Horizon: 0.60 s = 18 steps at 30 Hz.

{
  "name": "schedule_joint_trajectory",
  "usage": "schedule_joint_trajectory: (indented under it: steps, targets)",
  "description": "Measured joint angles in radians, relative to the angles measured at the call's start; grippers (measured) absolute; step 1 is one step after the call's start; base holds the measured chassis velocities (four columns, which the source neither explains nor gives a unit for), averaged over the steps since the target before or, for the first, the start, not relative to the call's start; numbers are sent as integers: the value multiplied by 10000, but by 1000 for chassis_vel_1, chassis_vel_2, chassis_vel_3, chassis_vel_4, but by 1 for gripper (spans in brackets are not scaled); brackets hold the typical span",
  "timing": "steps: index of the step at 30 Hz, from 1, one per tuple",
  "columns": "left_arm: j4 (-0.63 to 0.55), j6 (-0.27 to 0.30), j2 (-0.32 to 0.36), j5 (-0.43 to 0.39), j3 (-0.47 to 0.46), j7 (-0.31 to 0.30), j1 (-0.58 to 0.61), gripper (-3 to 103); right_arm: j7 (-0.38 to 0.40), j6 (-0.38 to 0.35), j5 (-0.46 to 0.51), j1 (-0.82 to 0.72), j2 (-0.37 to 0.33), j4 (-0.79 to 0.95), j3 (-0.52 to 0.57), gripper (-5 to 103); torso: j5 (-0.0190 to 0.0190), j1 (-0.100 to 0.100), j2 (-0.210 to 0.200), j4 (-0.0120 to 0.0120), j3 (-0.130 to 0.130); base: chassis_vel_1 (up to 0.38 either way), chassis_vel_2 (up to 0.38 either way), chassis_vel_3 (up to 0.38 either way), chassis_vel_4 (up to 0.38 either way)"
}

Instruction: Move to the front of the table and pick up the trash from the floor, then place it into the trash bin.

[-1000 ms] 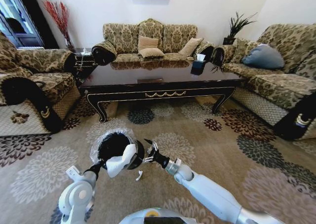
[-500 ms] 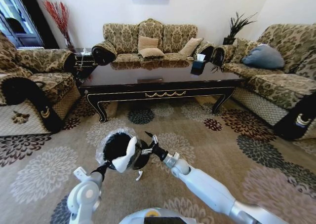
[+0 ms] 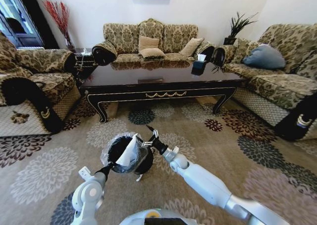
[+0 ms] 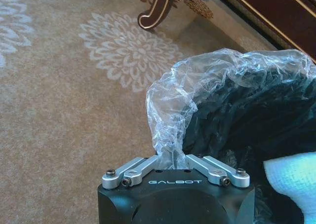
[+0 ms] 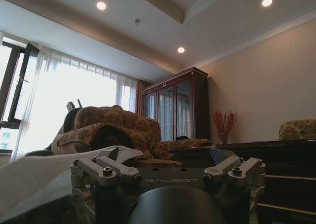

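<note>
Tissue [image 3: 130, 151] is now tipped into the bin [image 3: 115, 158], held up by the left gripper [image 4: 172, 156], jaws pinched on its liner [image 4: 170, 110]; right gripper [image 3: 150, 138] jaws' state cannot be told.

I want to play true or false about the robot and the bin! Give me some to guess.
1. The left claw pinches the crinkly plastic liner of the trash bin. True.
2. The trash bin sits on top of the table. False: it is in front of the table, over the carpet, held by the left claw.
3. A white tissue is in the bin's mouth. True.
4. The right claw is far off by the sofa. False: it is right beside the bin's rim, with its fingers open.
5. The table is bright white. False: it is glossy and dark, with gold trim.
</note>
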Motion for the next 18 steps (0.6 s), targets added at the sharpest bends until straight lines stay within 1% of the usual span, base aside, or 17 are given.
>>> schedule_joint_trajectory:
  steps: [3, 11, 13, 14, 18]
  targets:
    - [-75, 0, 29, -81, -62, 2, 6, 2, -81, 10, 12, -36, -54, -49, 1, 100, 0, 0, 0, -4, 0, 0, 0, 0, 0]
    - [-60, 0, 122, -240, -303, 2, -1, 2, -302, 76, 0, -189, -152, -136, 66, 100, 1, 0, 0, 1, -1, 0, 0, 0, 0]
    - [-22, 0, 121, -291, -335, 2, -20, 2, -568, 252, 19, -366, -339, -91, 49, 100, 0, 0, 0, -2, 0, 0, 0, 0, 0]
    - [-22, 0, 121, -291, -335, 2, -20, 2, -568, 252, 19, -366, -339, -91, 49, 100, 0, 0, 0, -2, 0, 0, 0, 0, 0]
    - [9, 0, 116, -340, -378, 24, -12, 2, -1153, 422, 190, -697, -604, -30, 177, 100, 1, 0, 0, -2, 0, 0, 0, 0, 0]
